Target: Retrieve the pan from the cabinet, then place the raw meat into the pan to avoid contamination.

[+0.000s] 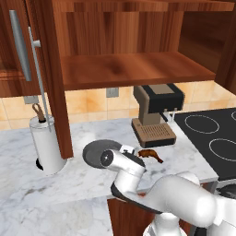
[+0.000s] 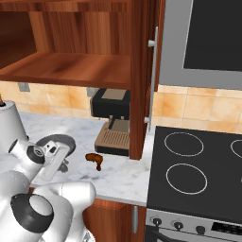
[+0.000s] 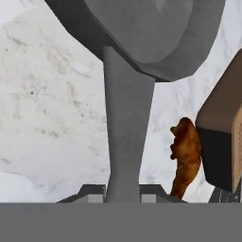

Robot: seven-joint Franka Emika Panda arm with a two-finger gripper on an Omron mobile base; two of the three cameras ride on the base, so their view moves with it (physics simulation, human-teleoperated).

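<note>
The pan (image 3: 142,33) sits low over the marble counter (image 1: 41,193), out of the cabinet (image 1: 133,69), whose shelf stands bare above with its door swung wide. The gripper (image 3: 122,197) pinches the pan's long handle (image 3: 126,132) between its two fingertips, pressed tight on either side of the bar near its free end, so the bowl lies straight ahead of the jaws and the handle runs back between them. Holding it by the far end of the handle appears to be what lets the arm carry the bowl forward while the hand stays clear of it.

The raw meat (image 3: 185,158) lies on the counter just beside the handle, to one side of the gripper and short of the bowl, not yet in the pan. Judging from this, the retrieval is done and the transfer of the meat is what remains; the pan looks to have been set close to the drumstick for that reason.

A brown coffee machine (image 1: 154,115) stands just beyond the meat, near enough to crowd the next reach. The arm is folded low, elbow raised, wrist bent down towards the counter and the hand tilted down across the handle. A white canister (image 1: 46,145) stands well off to the other side
</note>
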